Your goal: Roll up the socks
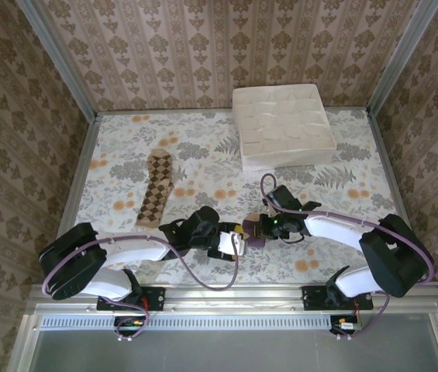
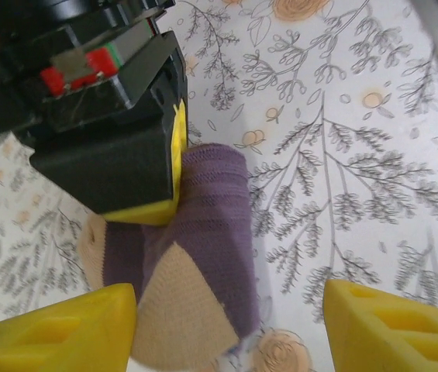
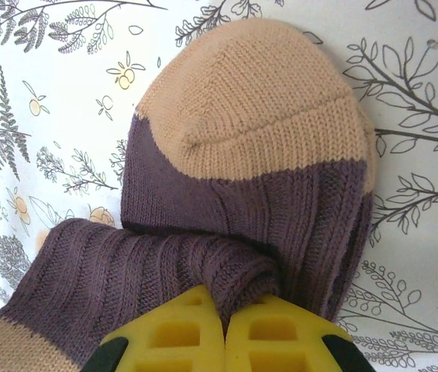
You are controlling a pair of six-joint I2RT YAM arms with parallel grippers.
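Observation:
The dark purple sock [image 3: 250, 194] lies bunched on the floral table, its tan toe [image 3: 257, 101] pointing away in the right wrist view. My right gripper [image 3: 225, 318] is shut on a fold of its purple fabric. From above, the sock [image 1: 251, 240] sits between my right gripper [image 1: 260, 226] and my left gripper [image 1: 234, 239]. My left gripper [image 2: 230, 329] stands open, and the purple sock [image 2: 211, 232] with its tan patch lies between the fingers, close to the left one. The brown-tan argyle sock [image 1: 156, 190] lies flat on the left of the table, apart from both grippers.
A white divider box [image 1: 283, 125] with many small cells stands at the back right. The floral table [image 1: 343, 194] is walled by patterned panels on three sides. In the left wrist view the right gripper's black body [image 2: 102, 132] is just beyond the sock.

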